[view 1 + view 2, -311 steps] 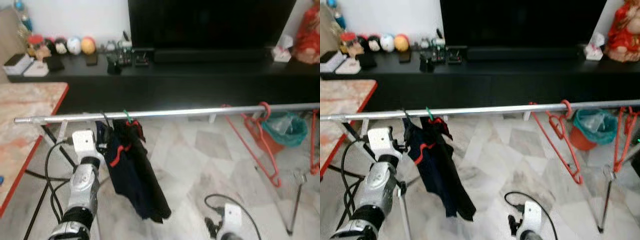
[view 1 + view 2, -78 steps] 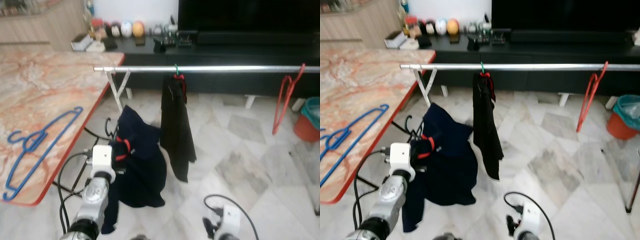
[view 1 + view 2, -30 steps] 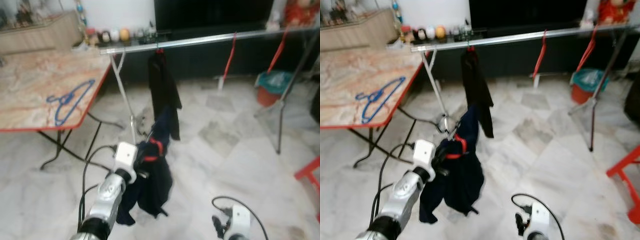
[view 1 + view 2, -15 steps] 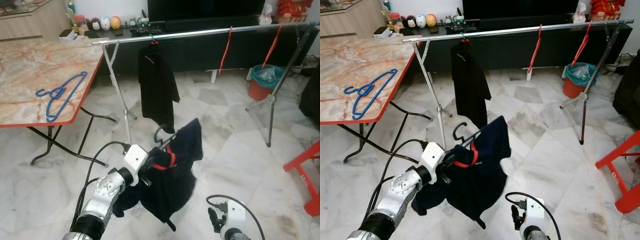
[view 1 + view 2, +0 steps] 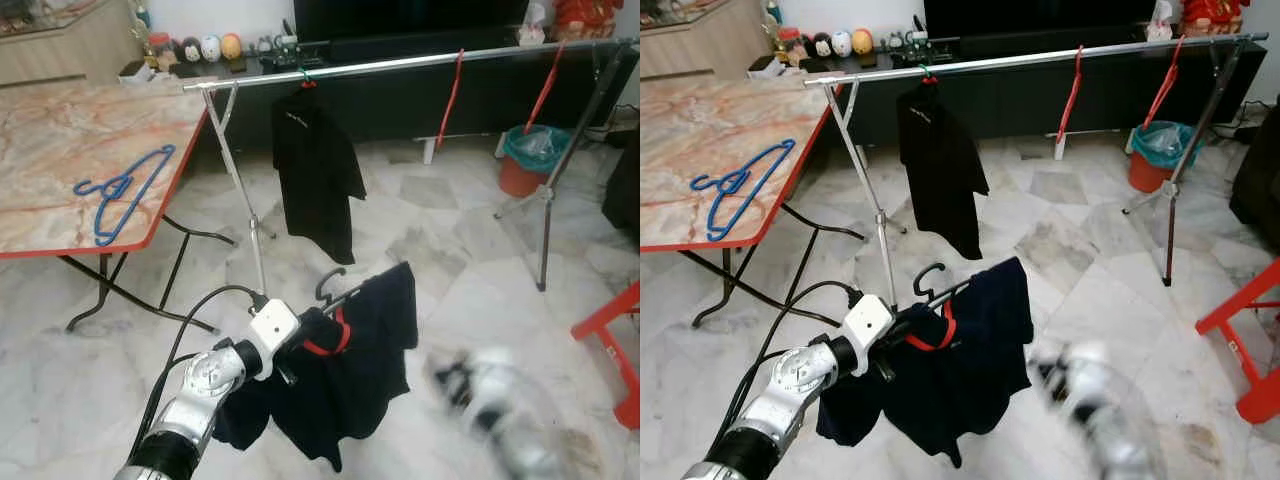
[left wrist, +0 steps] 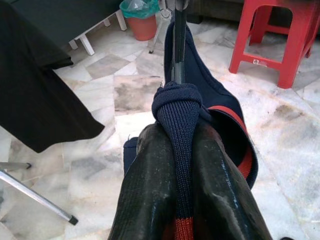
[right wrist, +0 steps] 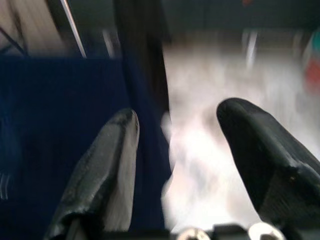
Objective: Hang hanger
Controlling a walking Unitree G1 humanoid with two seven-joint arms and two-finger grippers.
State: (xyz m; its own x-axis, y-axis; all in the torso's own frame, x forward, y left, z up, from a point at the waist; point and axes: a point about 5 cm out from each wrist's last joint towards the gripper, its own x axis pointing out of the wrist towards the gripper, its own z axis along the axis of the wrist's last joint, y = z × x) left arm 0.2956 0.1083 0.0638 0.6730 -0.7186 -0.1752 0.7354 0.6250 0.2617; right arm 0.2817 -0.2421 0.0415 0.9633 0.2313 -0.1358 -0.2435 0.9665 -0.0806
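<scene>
My left gripper [image 5: 305,335] is shut on a black hanger [image 5: 331,287] that carries a navy shirt [image 5: 355,385] with a red collar, held low over the floor. In the left wrist view both fingers [image 6: 150,175] clamp the knitted navy collar [image 6: 178,107] around the hanger's neck. The silver clothes rail [image 5: 400,63] stands farther off, with a black shirt [image 5: 315,170] hanging near its left end. My right gripper [image 7: 175,150] is open, blurred by motion, facing the navy cloth; it is a smear [image 5: 485,395] to the right of the shirt.
Two red hangers [image 5: 452,95] hang on the rail to the right. A marble table with a red edge [image 5: 150,235] holds a blue hanger [image 5: 120,188] on the left. An orange bin [image 5: 525,165] and a red stool [image 5: 612,345] stand on the right.
My right arm has swung up from the bottom edge and is now blurred in motion. The navy shirt in my left gripper has shifted slightly down and to the right.
</scene>
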